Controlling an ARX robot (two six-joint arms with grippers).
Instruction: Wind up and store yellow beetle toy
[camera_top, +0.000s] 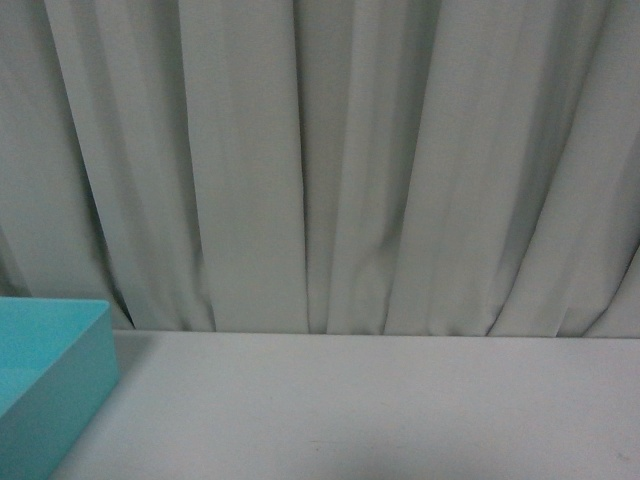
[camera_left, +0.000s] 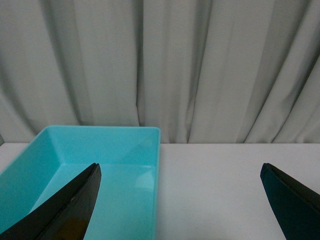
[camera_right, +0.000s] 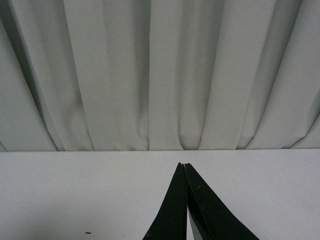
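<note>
2 black tools show, each in its own wrist view. The left tool (camera_left: 180, 166) is spread wide, grasping nothing, over the white bench (camera_left: 225, 190), 1 finger (camera_left: 70, 210) in front of the turquoise bin (camera_left: 100, 129). The right tool (camera_right: 184, 166) is clenched, tips touching, nothing seen between them, over the bench. A grey curtain (camera_top: 300, 150) hangs behind. Where the yellow beetle toy lies cannot be told.

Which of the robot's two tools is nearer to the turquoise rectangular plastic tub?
Left. The left tool, open, sits close beside the turquoise plastic tub, which fills much of its wrist view. The right tool, shut, points over the white table; no tub shows in its view.
</note>
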